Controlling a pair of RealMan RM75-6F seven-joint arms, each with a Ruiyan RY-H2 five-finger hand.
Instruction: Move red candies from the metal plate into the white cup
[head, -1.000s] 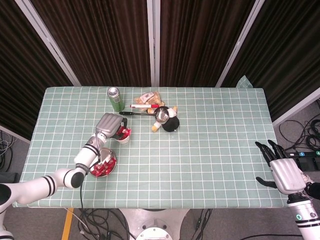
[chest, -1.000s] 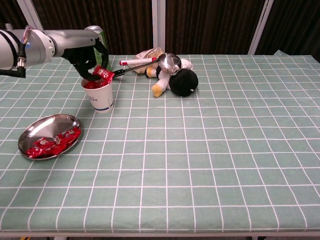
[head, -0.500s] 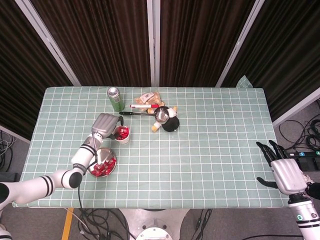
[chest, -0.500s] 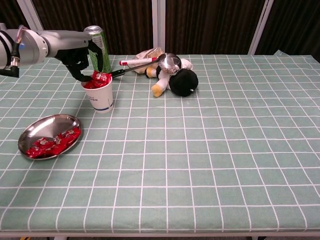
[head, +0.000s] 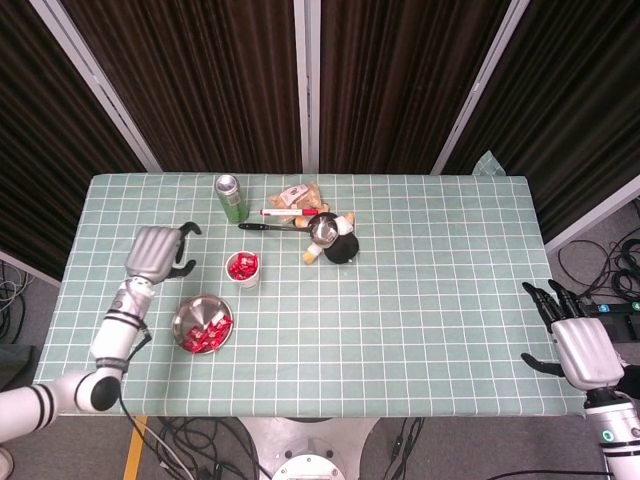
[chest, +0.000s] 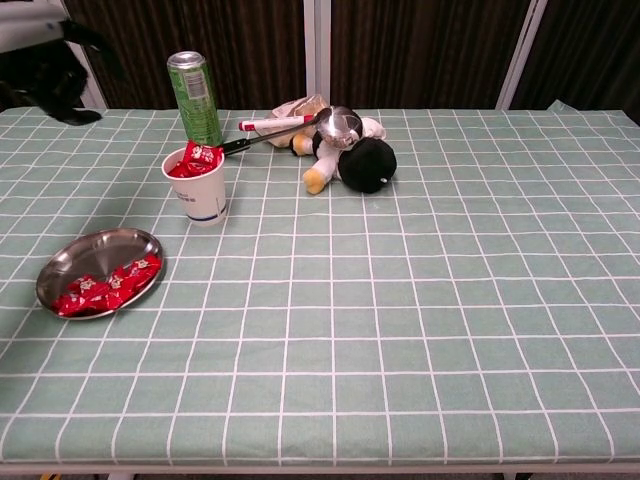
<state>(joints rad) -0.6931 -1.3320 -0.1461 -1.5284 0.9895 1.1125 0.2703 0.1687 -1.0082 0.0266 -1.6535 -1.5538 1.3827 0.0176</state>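
The white cup (head: 243, 270) (chest: 199, 190) stands left of centre, heaped with red candies (chest: 195, 160). In front of it sits the metal plate (head: 189, 317) (chest: 72, 262), with several red candies (head: 206, 331) (chest: 105, 284) along its near side. My left hand (head: 157, 251) (chest: 52, 72) hovers left of the cup, fingers apart and holding nothing. My right hand (head: 578, 345) hangs open off the table's right edge, seen only in the head view.
A green can (head: 231, 198) (chest: 196, 98) stands behind the cup. A ladle (chest: 338, 123), a red marker (chest: 272, 123), a snack bag (chest: 298, 105) and a black-and-white plush toy (head: 339, 240) (chest: 360, 158) lie at the back centre.
My left hand let go of a red candy at the cup and drew away to the left, off the cup. The candy now lies on top of the heap.
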